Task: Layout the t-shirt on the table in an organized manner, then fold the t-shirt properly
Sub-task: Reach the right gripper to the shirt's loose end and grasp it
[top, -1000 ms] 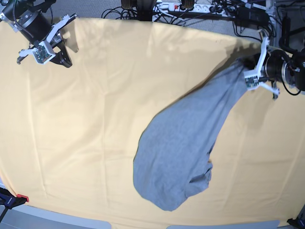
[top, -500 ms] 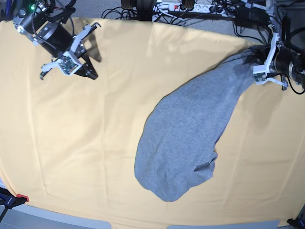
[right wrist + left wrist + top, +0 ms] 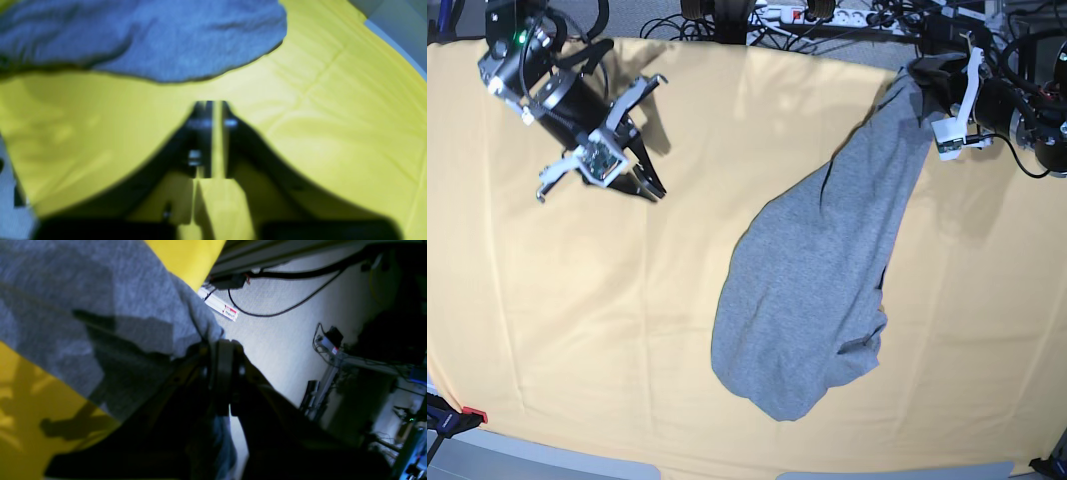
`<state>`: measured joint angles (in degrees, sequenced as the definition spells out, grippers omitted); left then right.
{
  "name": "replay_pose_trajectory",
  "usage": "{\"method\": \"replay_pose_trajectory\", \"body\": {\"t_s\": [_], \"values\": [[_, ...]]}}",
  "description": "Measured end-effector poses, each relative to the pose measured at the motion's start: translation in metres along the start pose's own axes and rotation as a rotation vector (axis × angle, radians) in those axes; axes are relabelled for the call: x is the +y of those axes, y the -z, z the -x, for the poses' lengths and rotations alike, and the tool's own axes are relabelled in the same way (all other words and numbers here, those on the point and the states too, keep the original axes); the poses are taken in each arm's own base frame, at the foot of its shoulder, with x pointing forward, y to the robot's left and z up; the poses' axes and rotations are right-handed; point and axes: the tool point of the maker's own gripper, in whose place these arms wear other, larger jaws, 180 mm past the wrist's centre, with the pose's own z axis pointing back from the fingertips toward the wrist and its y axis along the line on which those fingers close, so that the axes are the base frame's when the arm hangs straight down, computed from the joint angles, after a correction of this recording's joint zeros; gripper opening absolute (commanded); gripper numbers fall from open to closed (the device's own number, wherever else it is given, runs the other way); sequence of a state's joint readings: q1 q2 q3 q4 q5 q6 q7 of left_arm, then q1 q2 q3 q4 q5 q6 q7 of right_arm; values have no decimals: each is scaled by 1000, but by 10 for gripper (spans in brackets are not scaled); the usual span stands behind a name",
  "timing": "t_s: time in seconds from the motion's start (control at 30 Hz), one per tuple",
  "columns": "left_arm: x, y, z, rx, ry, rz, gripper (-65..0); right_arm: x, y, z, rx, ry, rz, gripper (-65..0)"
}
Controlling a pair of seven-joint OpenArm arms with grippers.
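Note:
The grey t-shirt [image 3: 817, 270] lies stretched in a long bunch across the table [image 3: 577, 320], from the far right corner down to the near edge. My left gripper [image 3: 927, 80] is shut on the shirt's far end, holding it up at the table's back edge. In the left wrist view the cloth [image 3: 100, 290] is pinched at the left gripper [image 3: 222, 343]. My right gripper [image 3: 645, 183] hovers over bare table, left of the shirt. Its jaws [image 3: 211, 113] stand slightly apart with nothing between them, and the shirt's edge [image 3: 150, 33] lies ahead. Small lettering shows on the label of a white strip on the floor.
Cables and a power strip [image 3: 807, 12] run behind the table's far edge. A red clamp [image 3: 472, 415] sits at the near left corner. Beyond the edge, the left wrist view shows floor [image 3: 283, 340] and equipment stands [image 3: 327, 373].
The left gripper has carried the shirt's end up toward the far edge, pulling the cloth straighter. The right arm has swung right and nearer, toward the shirt, and its jaws have parted slightly.

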<state>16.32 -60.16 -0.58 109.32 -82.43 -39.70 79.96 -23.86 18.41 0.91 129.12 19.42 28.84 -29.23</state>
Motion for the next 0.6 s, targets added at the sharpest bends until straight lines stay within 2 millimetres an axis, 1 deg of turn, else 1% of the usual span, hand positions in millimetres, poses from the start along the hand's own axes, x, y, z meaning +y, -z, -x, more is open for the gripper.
{"method": "replay_pose_trajectory", "body": {"t_s": [0.07, 0.13, 0.2, 0.27, 0.3, 0.33, 0.5, 0.6], "values": [[4, 1, 4, 0, -24, -3, -650, -10, 15, 14, 22, 44, 1, -424], [5, 3, 7, 1, -41, 1, -639, -15, 33, 31, 56, 85, -21, -376], [4, 4, 8, -1, -47, 7, -523, -14, 51, 41, 75, 98, -76, -345], [4, 5, 8, -2, -48, 10, -415, -9, 68, 43, 72, 113, -138, -343], [4, 5, 7, -6, -48, 10, -379, -7, 77, 42, 67, 116, -165, -343], [4, 5, 7, -6, -47, 10, -361, -4, 84, 42, 68, 119, -190, -343], [4, 5, 7, -5, -47, 9, -361, 9, 123, 55, 133, 134, -266, -343], [3, 6, 6, -10, -47, 12, -361, 12, 148, 51, 136, 171, -283, -343]]}}
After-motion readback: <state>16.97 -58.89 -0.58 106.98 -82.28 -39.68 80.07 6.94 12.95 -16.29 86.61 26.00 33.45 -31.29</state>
